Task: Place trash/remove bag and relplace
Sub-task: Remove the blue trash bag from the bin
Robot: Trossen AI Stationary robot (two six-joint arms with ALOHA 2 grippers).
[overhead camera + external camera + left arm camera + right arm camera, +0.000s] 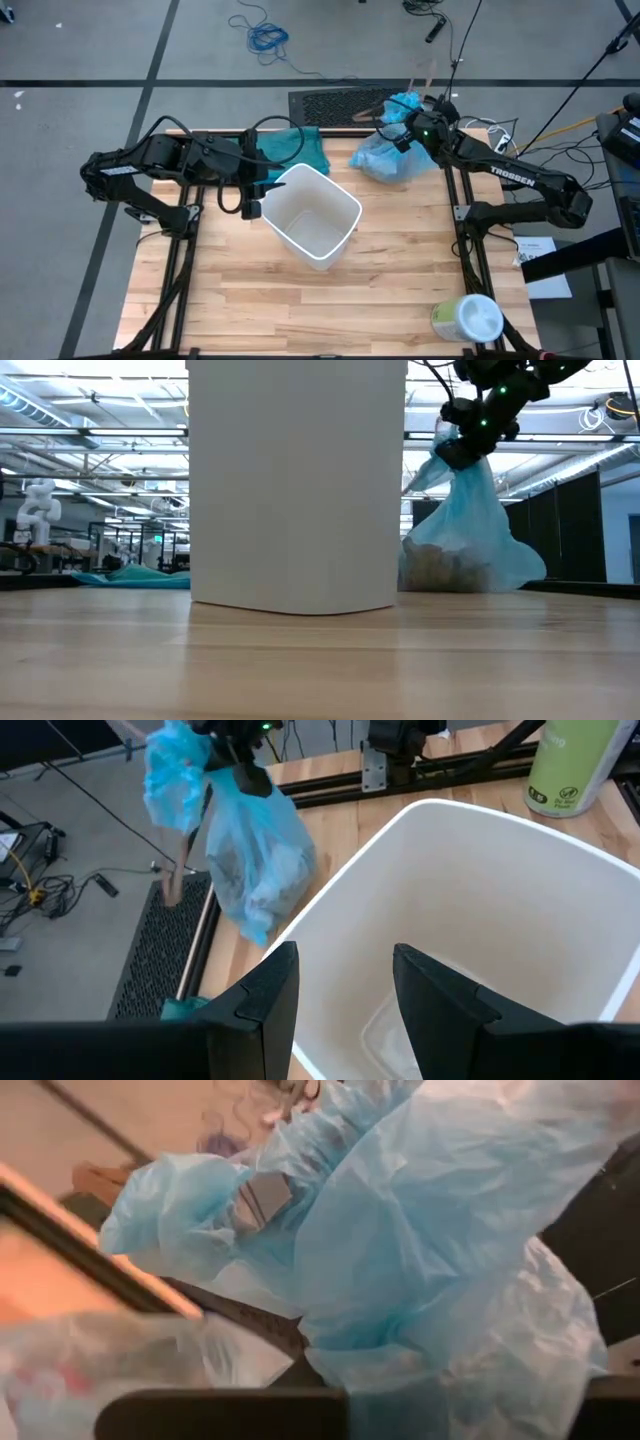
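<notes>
Bag-removal step is done, replacement not yet started. The right hand (418, 128) is clamped shut on the gathered neck of the light-blue bag (385, 155), at the back edge of the table (400, 290), right of centre, close to the white bin (312, 215). From the low camera the bag's bottom rests on the table just beside the bin, neck pulled up by the hand; brown trash (440, 570) shows through the plastic at the bottom.

The bin stands unlined near the table's middle. Nothing lies at its bottom in the left wrist camera. The left hand (345, 985) sits at the bin's left rim, fingers (265, 990) spread, one outside the wall and one over the opening, gripping nothing that I can see.

A teal-green bag (290, 150) lies flat on the table behind the bin. A wipes tub (465, 318) lies near the front right corner.

Next, as I judge it: the right hand has to set the full bag clear of the bin and let go. Then a fresh liner needs fetching and opening over the rim, probably with the left hand steadying the bin. Thin plastic may cling to the fingers on release.
</notes>
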